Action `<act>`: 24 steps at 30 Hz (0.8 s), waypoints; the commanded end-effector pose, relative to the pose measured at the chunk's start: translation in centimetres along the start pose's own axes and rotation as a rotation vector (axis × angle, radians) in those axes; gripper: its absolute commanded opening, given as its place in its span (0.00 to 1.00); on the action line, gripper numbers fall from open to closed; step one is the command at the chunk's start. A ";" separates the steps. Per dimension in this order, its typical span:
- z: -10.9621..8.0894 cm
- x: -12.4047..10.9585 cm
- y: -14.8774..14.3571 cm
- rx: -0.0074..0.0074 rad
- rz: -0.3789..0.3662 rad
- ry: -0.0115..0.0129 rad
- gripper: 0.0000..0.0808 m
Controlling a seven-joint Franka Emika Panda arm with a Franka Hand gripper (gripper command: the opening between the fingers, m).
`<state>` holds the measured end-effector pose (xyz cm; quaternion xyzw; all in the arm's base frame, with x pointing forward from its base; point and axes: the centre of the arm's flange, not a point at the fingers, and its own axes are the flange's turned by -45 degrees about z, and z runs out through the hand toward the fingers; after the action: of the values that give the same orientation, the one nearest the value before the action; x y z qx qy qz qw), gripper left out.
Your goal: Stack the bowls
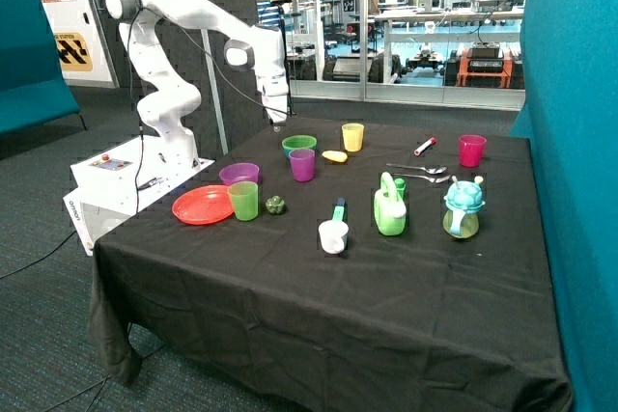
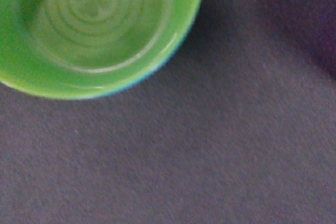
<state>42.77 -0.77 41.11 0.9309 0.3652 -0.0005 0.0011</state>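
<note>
Just below and beside your gripper [image 1: 277, 123], which hangs above the black tablecloth [image 1: 319, 277] at the far edge of the table, sits the lime green bowl [image 1: 298, 144]. Your wrist view shows a thin blue edge [image 2: 157, 72] under that bowl's rim, so the green bowl appears nested in the blue one; in the outside view the blue bowl cannot be made out. Nothing is in the gripper as far as you can see, and the frames do not show how its fingers stand, so log that as undetermined. The purple bowl [image 1: 238, 173] stands apart, nearer the camera than the gripper, just beside the orange-red plate [image 1: 201, 206] and a green cup [image 1: 243, 200]. A purple cup [image 1: 302, 164] stands directly in front of the green bowl. The purple bowl is not yet on the stack.
</note>
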 end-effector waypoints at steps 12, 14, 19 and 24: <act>0.5 -4.7 2.7 0.0017 0.071 0.0017 0.55; 0.7 -5.0 2.8 0.0017 0.075 0.0017 0.55; 1.1 -5.7 2.8 0.0017 0.079 0.0017 0.55; 2.0 -6.6 2.7 0.0017 0.082 0.0017 0.55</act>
<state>40.85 -6.00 40.27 0.9431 0.3324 -0.0029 -0.0021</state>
